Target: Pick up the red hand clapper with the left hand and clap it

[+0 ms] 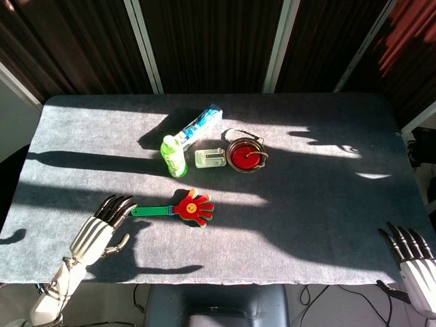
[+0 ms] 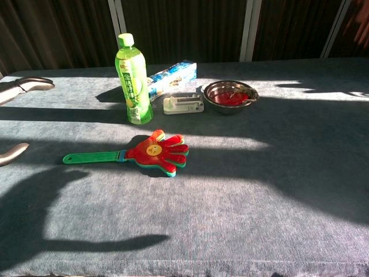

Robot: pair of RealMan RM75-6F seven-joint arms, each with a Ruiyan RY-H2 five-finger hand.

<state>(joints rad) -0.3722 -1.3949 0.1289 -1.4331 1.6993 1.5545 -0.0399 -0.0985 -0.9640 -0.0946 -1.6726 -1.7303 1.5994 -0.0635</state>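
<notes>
The red hand clapper [image 1: 192, 207] [image 2: 157, 152] lies flat on the grey table, its green handle [image 2: 92, 157] pointing left and its red palm to the right. My left hand [image 1: 99, 228] hovers near the front left edge, a little left of the handle's end, with fingers spread and nothing in it. In the chest view only its fingertips [image 2: 31, 85] show at the left border. My right hand [image 1: 411, 251] is at the front right corner, fingers apart and empty, far from the clapper.
A green bottle [image 1: 173, 156] [image 2: 132, 81] stands behind the clapper. Beside it lie a blue-and-white tube box [image 1: 201, 125], a small pale holder [image 1: 210, 159] and a metal bowl with red inside [image 1: 246, 156]. The table's front edge [image 1: 225, 283] runs close to both hands.
</notes>
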